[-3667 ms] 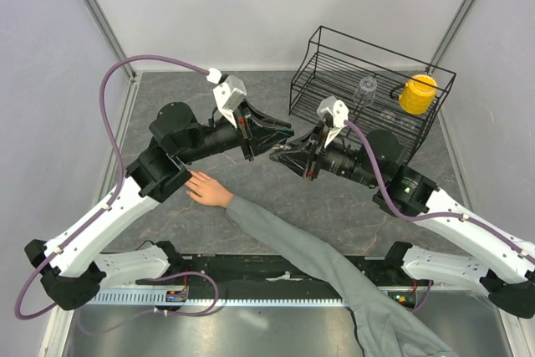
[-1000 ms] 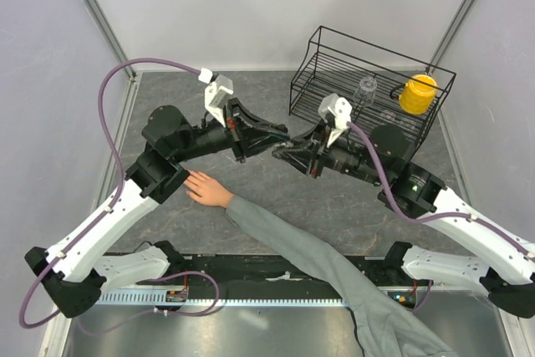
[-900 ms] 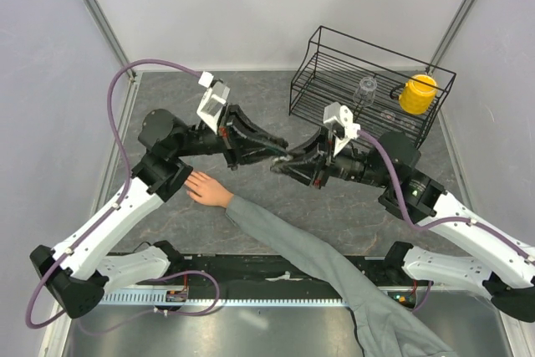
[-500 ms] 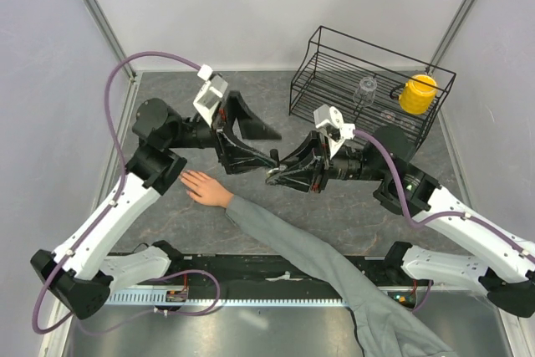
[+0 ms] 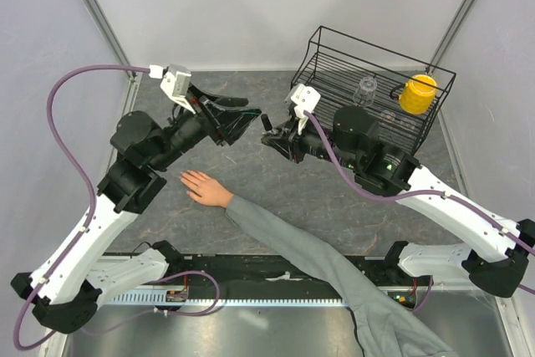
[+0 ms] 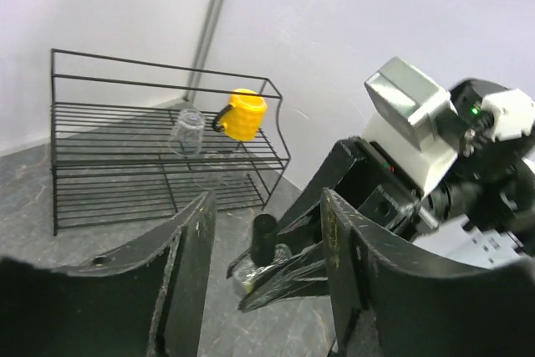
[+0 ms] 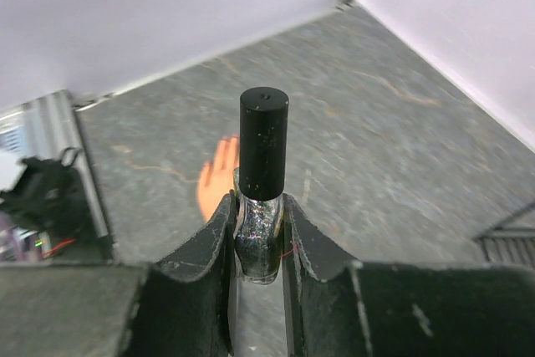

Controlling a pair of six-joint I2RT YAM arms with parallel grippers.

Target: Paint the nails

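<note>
Left gripper (image 5: 242, 121), upper left of the top view: a second ago it was pinched shut at the cap (image 7: 264, 141) in mid-frame. Now it is standing clear, up and to the left, jaws parted about halfway and holding nothing. The left wrist view is showing both fingers spread with the bottle beyond them, not touching.

The cap is sitting on the bottle (image 7: 255, 244) all the same. Reading: the grip on the cap was let go without the cap coming off, so the brush is not out yet and painting cannot begin. A fresh grip on the cap looks needed.

Hand (image 5: 203, 187), lower left of centre: lying flat on the surface (image 5: 318, 198), fingers pointing to the upper left, grey sleeve trailing to the lower right. Nails (image 5: 187, 178) are at the fingertips, too small to make out, well apart from both grippers. No polish is showing.

Right gripper (image 7: 257, 211), centre of the top view: jaws are clenching the glass body of the bottle, holding it upright in the air with the black cap standing above the fingers.

Rack (image 5: 368, 64), upper right: not involved.
</note>
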